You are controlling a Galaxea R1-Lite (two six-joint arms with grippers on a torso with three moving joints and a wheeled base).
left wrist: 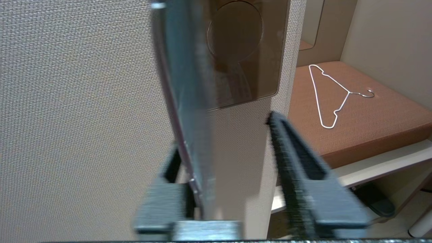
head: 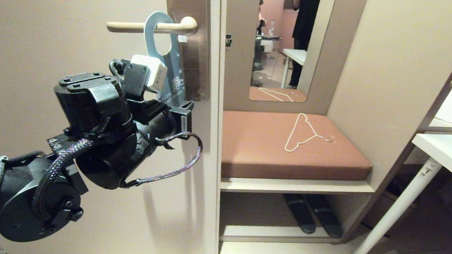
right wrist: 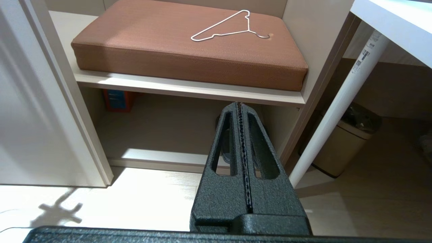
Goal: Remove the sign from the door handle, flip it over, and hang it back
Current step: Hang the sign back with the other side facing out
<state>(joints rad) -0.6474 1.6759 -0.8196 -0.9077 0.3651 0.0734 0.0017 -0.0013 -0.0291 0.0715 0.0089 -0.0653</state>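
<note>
Sign (head: 159, 34) hung by its big hole on the handle (head: 138, 26), blue face out, lower part dropping beside the brown plate (head: 193, 55). Left gripper (left wrist: 233, 168) raised to the sign's lower end, jaws parted with the card edge between them, lying against one finger (left wrist: 162, 202) and clear of the other. Right gripper (right wrist: 240, 111) held level well above the floor, jaws pressed together on nothing. Alcove beside the door: brown cushion (head: 260, 144) on its shelf, wire hanger (head: 303, 133) flat on the cushion; dark slippers (head: 314, 216) in the lower compartment
</note>
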